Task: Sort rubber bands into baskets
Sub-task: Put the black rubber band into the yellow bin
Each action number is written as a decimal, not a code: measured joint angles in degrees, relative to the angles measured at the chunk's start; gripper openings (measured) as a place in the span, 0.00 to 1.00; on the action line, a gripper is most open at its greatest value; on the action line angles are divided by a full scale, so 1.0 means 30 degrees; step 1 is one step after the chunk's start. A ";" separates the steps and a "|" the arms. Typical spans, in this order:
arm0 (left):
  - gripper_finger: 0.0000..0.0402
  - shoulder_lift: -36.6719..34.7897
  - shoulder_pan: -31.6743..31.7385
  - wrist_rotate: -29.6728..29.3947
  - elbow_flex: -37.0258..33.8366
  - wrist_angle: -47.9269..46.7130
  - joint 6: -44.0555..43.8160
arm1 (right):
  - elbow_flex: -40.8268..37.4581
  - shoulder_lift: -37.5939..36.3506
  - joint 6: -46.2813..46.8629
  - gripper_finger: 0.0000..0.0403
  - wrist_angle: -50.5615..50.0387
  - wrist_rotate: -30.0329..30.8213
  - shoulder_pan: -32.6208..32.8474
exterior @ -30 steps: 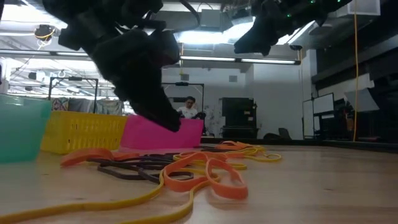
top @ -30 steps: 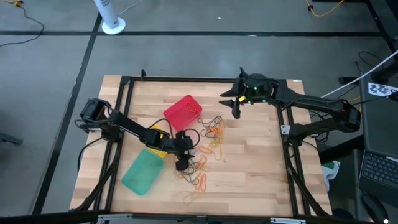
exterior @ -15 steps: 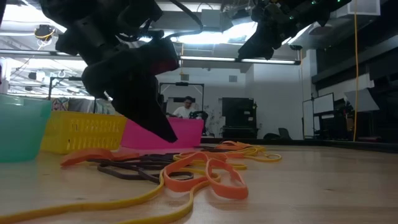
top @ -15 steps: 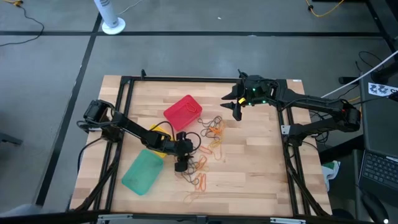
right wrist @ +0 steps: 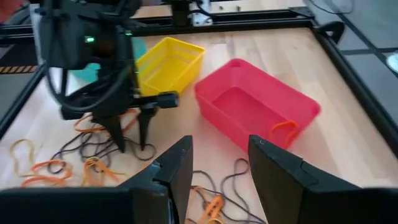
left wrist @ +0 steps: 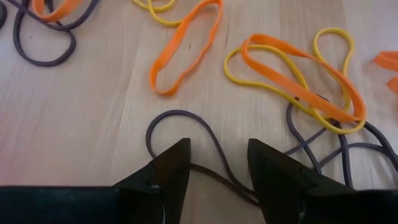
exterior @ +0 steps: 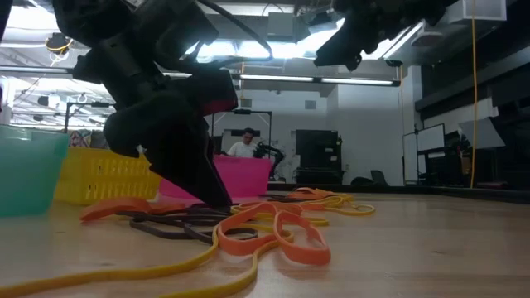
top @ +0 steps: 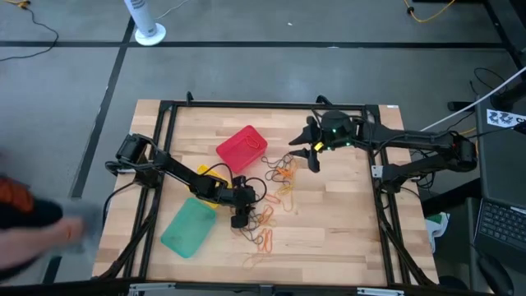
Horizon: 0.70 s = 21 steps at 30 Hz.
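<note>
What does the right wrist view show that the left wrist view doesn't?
Only the right wrist view: the red basket with one orange band inside it, the yellow basket, and the left gripper from outside, fingers down at the wood. Only the left wrist view: a dark band running between the open left fingers, and an orange band just beyond. Both: loose rubber bands on the wooden table.

3 baskets: red (top: 242, 148), yellow (top: 209, 177), teal (top: 189, 227), 2 arms, approx. a dozen+ rubber bands (top: 278, 185)
</note>
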 joint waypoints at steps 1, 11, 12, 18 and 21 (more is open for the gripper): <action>0.39 0.0000 0.0000 0.0007 0.0011 -0.0049 0.0017 | 0.0000 0.0000 0.0000 0.39 0.0027 0.0000 0.0223; 0.16 0.0022 -0.0007 0.0413 0.0003 -0.0101 0.1389 | 0.0000 0.0007 0.0000 0.39 0.0062 0.0000 0.2200; 0.13 0.0022 -0.0007 0.0477 0.0003 -0.0115 0.1424 | 0.0000 0.0015 0.0000 0.39 0.0056 0.0000 0.2376; 0.01 0.0029 -0.0007 0.0626 -0.0026 -0.0082 0.0954 | 0.0000 0.0015 -0.0007 0.39 0.0055 0.0004 0.3004; 0.02 0.0022 -0.0007 0.0638 -0.0044 0.0057 0.0849 | 0.0000 0.0015 -0.0007 0.39 0.0045 0.0017 0.3102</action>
